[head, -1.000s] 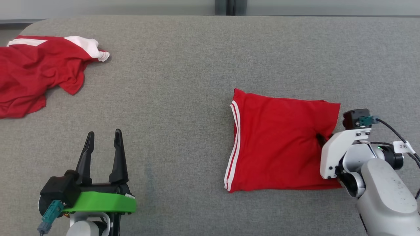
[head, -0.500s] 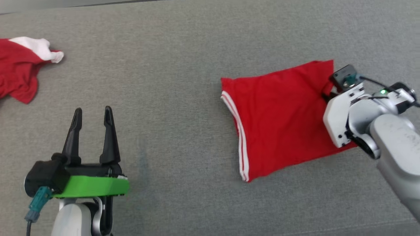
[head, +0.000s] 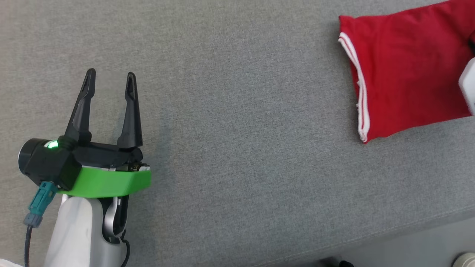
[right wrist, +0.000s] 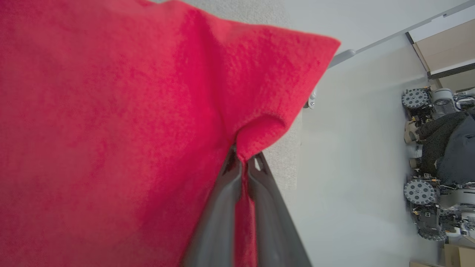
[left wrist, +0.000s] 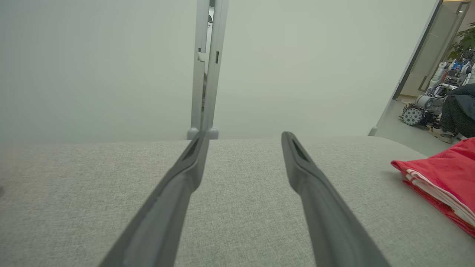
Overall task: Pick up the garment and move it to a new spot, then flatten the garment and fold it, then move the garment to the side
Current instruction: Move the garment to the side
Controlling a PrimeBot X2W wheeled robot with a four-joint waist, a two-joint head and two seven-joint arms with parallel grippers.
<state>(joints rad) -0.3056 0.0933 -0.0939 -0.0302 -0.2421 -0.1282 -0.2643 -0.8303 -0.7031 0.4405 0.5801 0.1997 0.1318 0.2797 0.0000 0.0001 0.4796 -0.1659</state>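
Observation:
The garment [head: 404, 70] is red with white side stripes and lies folded on the grey table at the head view's upper right. It also shows at the right of the left wrist view [left wrist: 445, 178]. In the right wrist view my right gripper [right wrist: 245, 159] is shut on a bunched edge of the garment [right wrist: 111, 129], which hangs over the fingers. A white part of the right arm [head: 468, 85] shows at the head view's right edge. My left gripper [head: 110, 74] stands open over bare table at the lower left, far from the garment, with nothing between its fingers [left wrist: 315, 193].
The grey cloth table [head: 237, 129] ends in a front edge [head: 371, 241] at the lower right, with floor beyond. A pale wall and a post [left wrist: 207, 66] stand behind the table. Wheeled robots [right wrist: 426, 148] are parked on the floor off to the side.
My right gripper has shut on the garment's edge and drawn it rightward, away from the left gripper. The head view has shifted as well; the crumpled red-and-white cloth has left it.

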